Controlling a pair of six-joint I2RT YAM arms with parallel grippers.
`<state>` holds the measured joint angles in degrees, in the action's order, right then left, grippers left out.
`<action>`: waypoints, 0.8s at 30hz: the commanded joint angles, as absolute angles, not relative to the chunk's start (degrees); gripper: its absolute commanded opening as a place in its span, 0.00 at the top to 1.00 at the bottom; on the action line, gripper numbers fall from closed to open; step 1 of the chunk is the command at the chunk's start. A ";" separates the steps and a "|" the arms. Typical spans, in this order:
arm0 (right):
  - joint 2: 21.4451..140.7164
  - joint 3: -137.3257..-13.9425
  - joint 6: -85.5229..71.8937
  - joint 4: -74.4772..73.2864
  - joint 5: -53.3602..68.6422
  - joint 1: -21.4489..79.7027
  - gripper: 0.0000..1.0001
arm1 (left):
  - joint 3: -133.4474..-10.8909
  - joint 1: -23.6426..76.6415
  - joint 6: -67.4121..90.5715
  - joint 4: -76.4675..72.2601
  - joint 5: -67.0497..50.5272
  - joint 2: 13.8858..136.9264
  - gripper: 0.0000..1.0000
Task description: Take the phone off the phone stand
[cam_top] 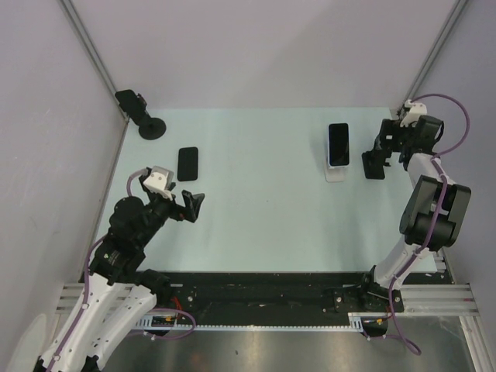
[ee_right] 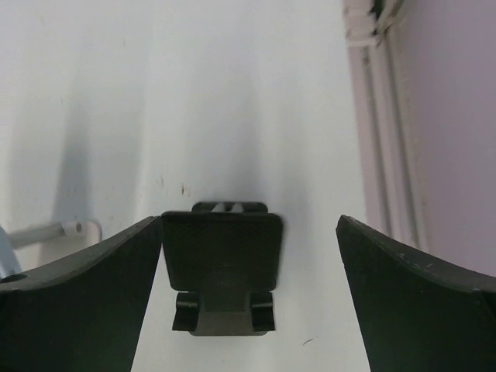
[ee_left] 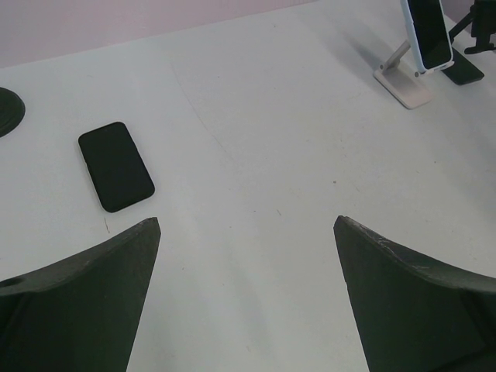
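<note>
Elbow bent, right end effector [cam_top: 390,151] hangs spread over black stand [ee_right: 222,248].

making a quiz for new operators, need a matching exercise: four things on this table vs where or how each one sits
1 black slab phone
2 white-edged phone
3 small black folding stand
4 black round-based mount

a far left corner
b empty, right of the white stand
c flat on the table
d propped on the white stand

Pairs: 1-c, 2-d, 3-b, 4-a
</note>
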<state>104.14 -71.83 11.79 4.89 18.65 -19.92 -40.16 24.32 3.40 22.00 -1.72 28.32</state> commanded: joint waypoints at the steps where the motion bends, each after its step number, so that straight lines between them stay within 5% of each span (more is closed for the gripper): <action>1: 94.85 -73.83 5.19 10.54 11.52 -19.43 0.00 | -40.08 24.70 1.76 20.65 -2.28 27.51 0.00; 13: 82.71 -73.74 -2.20 9.76 4.57 -6.69 0.00 | -39.99 24.70 1.93 20.57 -2.64 27.69 0.00; 24: 85.69 -73.83 -4.83 -4.47 1.14 2.90 0.00 | -39.81 24.70 2.11 20.57 -2.90 29.26 0.00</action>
